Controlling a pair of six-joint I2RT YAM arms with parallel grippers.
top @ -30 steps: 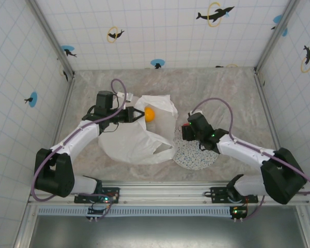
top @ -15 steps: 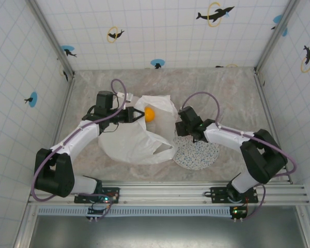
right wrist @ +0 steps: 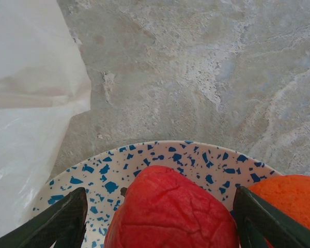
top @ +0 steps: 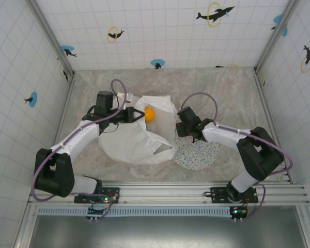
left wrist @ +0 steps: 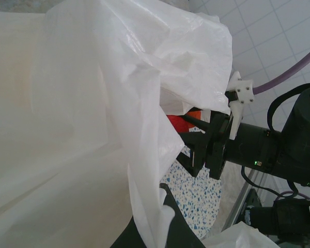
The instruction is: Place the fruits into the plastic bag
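Observation:
The plastic bag (top: 137, 139) lies crumpled left of centre, its mouth facing right. My left gripper (top: 139, 115) is shut on the bag's upper edge (left wrist: 144, 206), holding the mouth up. An orange fruit (top: 150, 113) sits just inside the opening. My right gripper (top: 179, 130) hovers over the left rim of the plate, close to the bag. In the right wrist view its fingers (right wrist: 67, 217) stand wide apart on either side of a red fruit (right wrist: 170, 212), with the gripper (right wrist: 161, 200) open. Another orange fruit (right wrist: 292, 199) rests beside the red one.
The speckled white plate (top: 201, 155) lies right of the bag, partly under my right arm. The bag's loop handle (top: 163, 150) reaches toward the plate. Bare marbled table (right wrist: 206, 67) lies beyond the plate, with tiled walls around it.
My right gripper has shifted slightly left toward the bag's mouth and has come down a little. The left arm and the bag have stayed still.

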